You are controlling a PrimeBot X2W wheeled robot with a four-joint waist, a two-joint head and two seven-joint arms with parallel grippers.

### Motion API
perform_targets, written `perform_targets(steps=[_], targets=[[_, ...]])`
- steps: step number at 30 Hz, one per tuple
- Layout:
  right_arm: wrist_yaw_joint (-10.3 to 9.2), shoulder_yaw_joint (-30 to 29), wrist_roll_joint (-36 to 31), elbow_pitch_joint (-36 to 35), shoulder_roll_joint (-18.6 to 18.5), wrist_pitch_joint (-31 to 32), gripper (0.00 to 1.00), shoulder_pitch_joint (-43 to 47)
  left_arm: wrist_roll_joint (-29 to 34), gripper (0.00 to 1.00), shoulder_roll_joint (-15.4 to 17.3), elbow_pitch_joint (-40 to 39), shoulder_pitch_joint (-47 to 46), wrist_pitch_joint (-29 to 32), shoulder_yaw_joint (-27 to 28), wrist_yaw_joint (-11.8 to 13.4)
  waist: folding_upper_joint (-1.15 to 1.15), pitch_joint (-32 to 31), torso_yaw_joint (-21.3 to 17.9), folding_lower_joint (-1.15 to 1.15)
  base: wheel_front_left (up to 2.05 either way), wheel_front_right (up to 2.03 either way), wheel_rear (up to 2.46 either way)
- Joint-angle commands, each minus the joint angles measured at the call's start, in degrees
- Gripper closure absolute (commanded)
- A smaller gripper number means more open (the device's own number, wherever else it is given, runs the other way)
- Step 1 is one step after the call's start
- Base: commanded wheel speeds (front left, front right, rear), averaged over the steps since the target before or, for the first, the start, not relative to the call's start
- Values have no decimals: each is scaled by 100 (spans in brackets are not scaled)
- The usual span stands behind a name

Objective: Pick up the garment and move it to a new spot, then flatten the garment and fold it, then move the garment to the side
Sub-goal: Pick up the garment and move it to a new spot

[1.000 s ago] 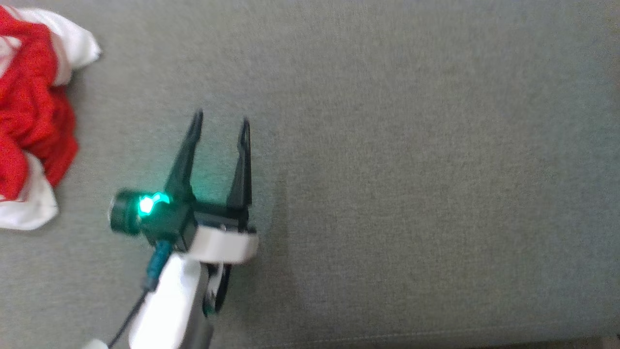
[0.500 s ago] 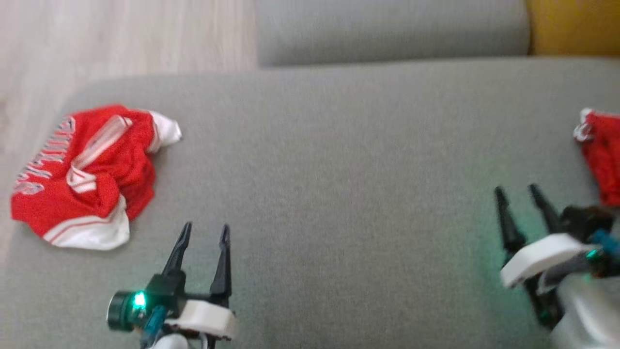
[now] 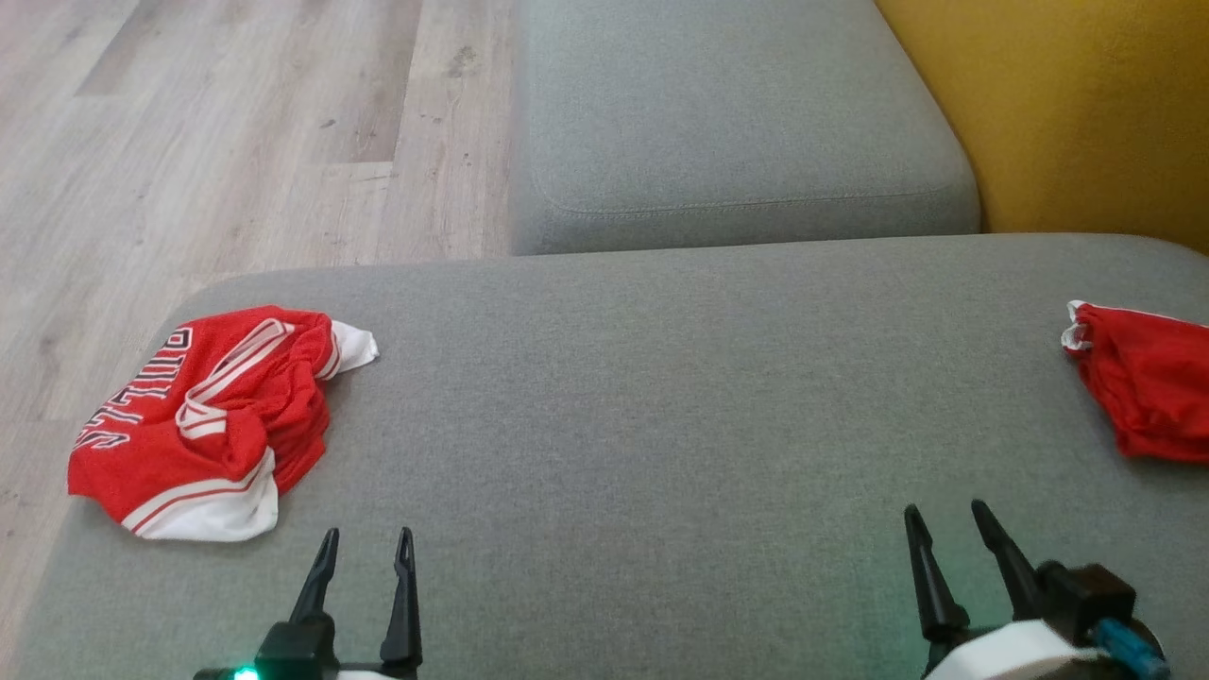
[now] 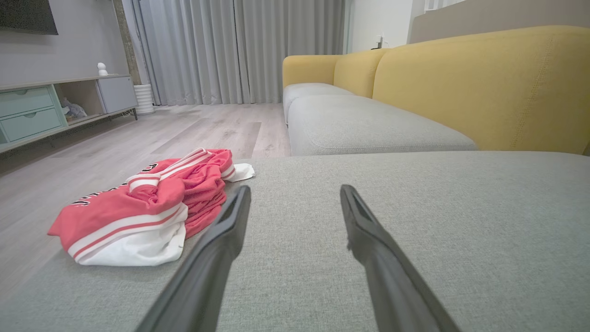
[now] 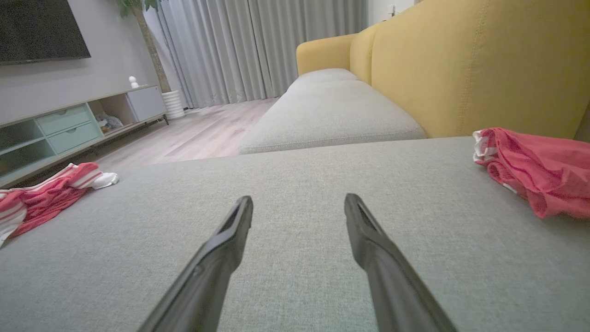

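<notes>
A crumpled red-and-white jersey garment (image 3: 203,416) (image 4: 152,207) (image 5: 41,198) lies at the left end of the grey seat cushion (image 3: 661,425), near its edge. A second red garment (image 3: 1148,392) (image 5: 539,170) lies bunched at the cushion's right end. My left gripper (image 3: 366,535) (image 4: 295,190) is open and empty, low over the cushion, just right of and nearer than the jersey. My right gripper (image 3: 945,510) (image 5: 298,198) is open and empty too, nearer than and left of the second garment.
A further grey seat cushion (image 3: 737,123) adjoins at the back, with the yellow backrest (image 3: 1086,104) to the right. Wooden floor (image 3: 189,142) lies beyond the cushion's left edge. A low cabinet (image 4: 37,110) and curtains stand far off.
The head camera has swung up and back, so the whole picture shifted: the second garment, the right gripper and the floor have come into view. Both grippers stay open and empty.
</notes>
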Motion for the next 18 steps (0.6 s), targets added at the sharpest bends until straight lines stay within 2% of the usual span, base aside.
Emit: perform_targets(steps=[1,13,18], targets=[[39,83,-25,-231,-4,-78,0,-167,72,0,19,-222,-257,-30,239,-2,0,3,14,1,0,0,0],[39,62,-107,-279,38,-78,0,26,304,0,12,-278,-219,-30,307,-64,0,0,55,1,0,0,0],[39,-30,-29,-323,55,-78,0,79,369,0,9,-281,-298,-30,297,-94,0,36,272,1,0,0,0]])
